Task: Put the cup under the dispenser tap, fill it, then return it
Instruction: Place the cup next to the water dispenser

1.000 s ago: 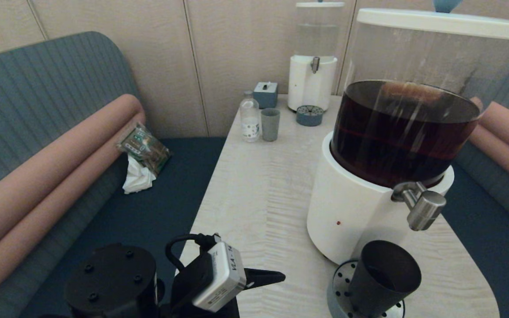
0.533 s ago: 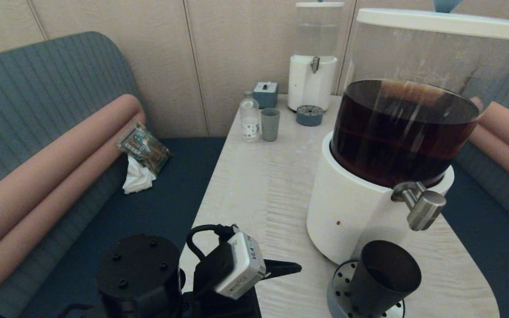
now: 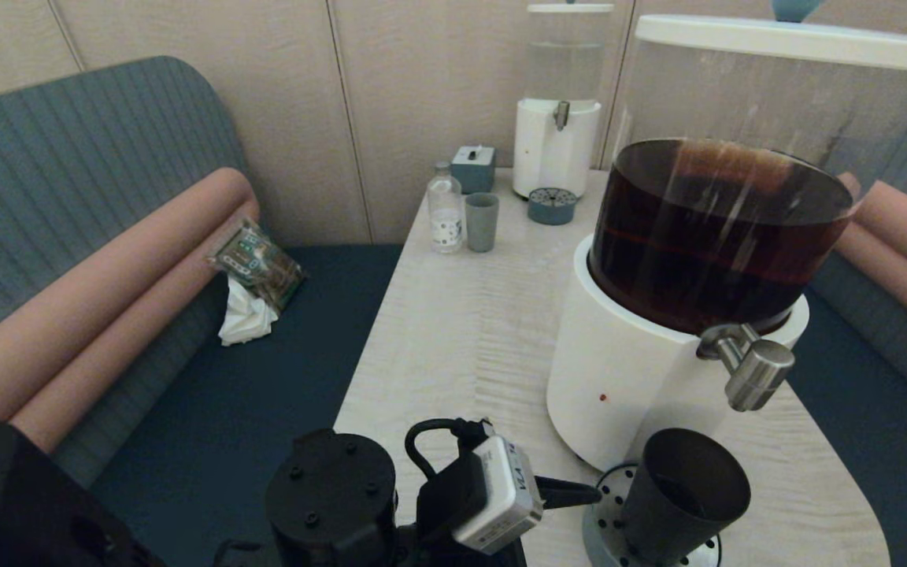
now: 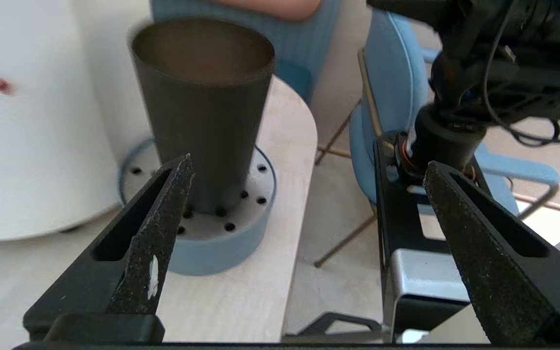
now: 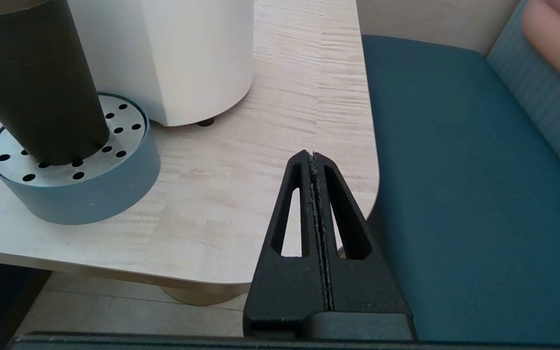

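The black cup (image 3: 682,496) stands upright on a round perforated drip tray (image 3: 601,504), below and slightly nearer than the steel dispenser tap (image 3: 749,370) of the big white-based dispenser (image 3: 634,378) holding dark brown liquid. My left gripper (image 3: 579,494) is low at the table's near edge, just left of the tray. In the left wrist view it (image 4: 307,162) is open. One finger (image 4: 163,214) overlaps the foot of the cup (image 4: 202,112), and the cup is not between the fingers. My right gripper (image 5: 310,154) is shut and empty over the table's near right corner, right of the cup (image 5: 32,82).
At the far end of the table (image 3: 461,331) stand a clear-liquid dispenser (image 3: 556,118), a small drip tray (image 3: 552,206), a pale grey-green cup (image 3: 482,222), a bottle (image 3: 446,213) and a small box (image 3: 473,167). A packet and tissue (image 3: 253,276) lie on the left bench.
My left arm has swept right along the table's near edge, bringing its open gripper from mid-table up beside the drip tray. The cup, tap and right gripper's surroundings are unchanged.
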